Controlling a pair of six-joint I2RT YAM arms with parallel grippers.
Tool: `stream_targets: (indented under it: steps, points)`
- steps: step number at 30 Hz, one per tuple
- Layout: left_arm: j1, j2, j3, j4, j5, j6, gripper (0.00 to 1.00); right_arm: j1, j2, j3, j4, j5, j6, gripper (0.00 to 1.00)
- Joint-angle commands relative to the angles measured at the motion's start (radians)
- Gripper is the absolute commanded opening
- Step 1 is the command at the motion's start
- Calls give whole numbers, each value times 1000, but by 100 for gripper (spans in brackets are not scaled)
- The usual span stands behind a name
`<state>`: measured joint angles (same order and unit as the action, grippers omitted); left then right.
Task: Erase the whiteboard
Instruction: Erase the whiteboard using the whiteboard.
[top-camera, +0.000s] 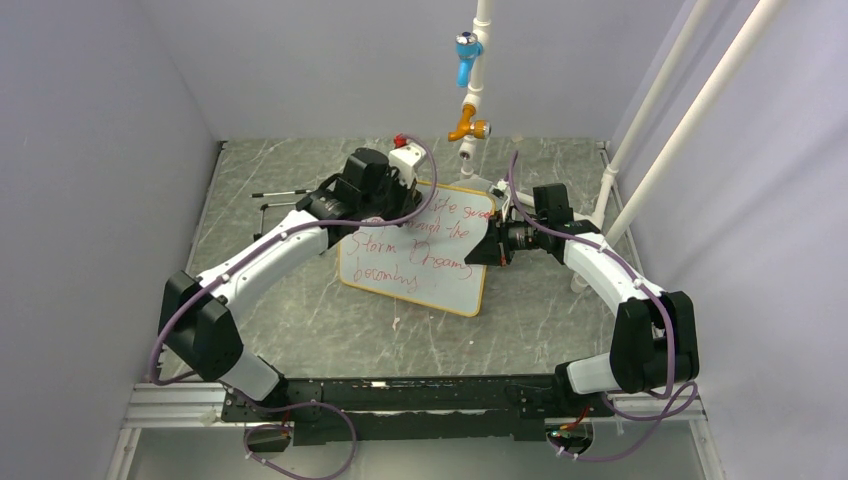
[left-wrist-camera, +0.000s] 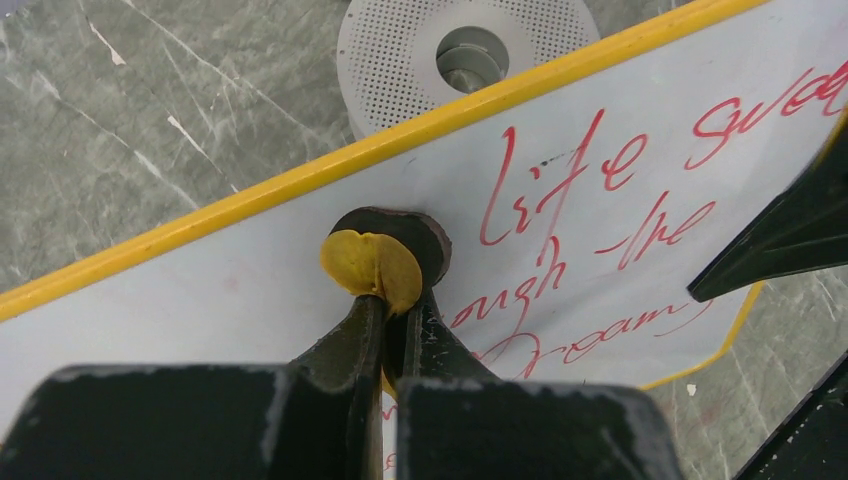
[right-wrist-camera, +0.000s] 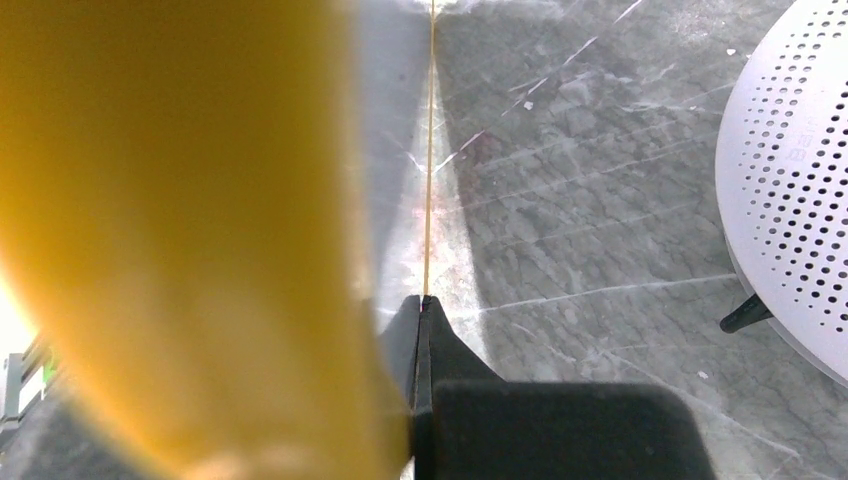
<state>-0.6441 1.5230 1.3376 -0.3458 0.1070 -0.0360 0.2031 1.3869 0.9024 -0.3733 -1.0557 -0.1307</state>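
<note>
The desk (top-camera: 300, 320) is grey and marbled, with both arm bases at its near edge. The whiteboard (top-camera: 400, 272) is held up, tilted, above mid-desk between the two arms, turned askew. It has an orange-tan frame and its surface is covered in red handwriting (left-wrist-camera: 560, 190).

The right fingers (right-wrist-camera: 455, 365) are pressed together on the board's thin right edge. A yellow blur (right-wrist-camera: 180, 220) fills the left of that wrist view and cannot be identified.

The left fingers (left-wrist-camera: 355, 340) are pressed together, pinching a small round yellow pad (left-wrist-camera: 372, 265). The pad sits on the board's far left part, beside the top line of writing.

A perforated grey disc (left-wrist-camera: 400, 60) sits just beyond the far frame. A white pipe (top-camera: 472, 90) with a blue valve and an orange valve hangs over the far end.
</note>
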Motion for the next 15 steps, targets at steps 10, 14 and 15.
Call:
stream_targets:
  steps: [10,14,15]
  points:
    - [57,-152,-238,148,-30,24,0,33,-20,24,-3,-7,-118,0]
    - [58,-142,-210,164,12,24,0,35,-15,23,-3,-3,-119,0]
    - [58,-127,-187,166,27,21,0,35,-17,24,-4,-1,-118,0]
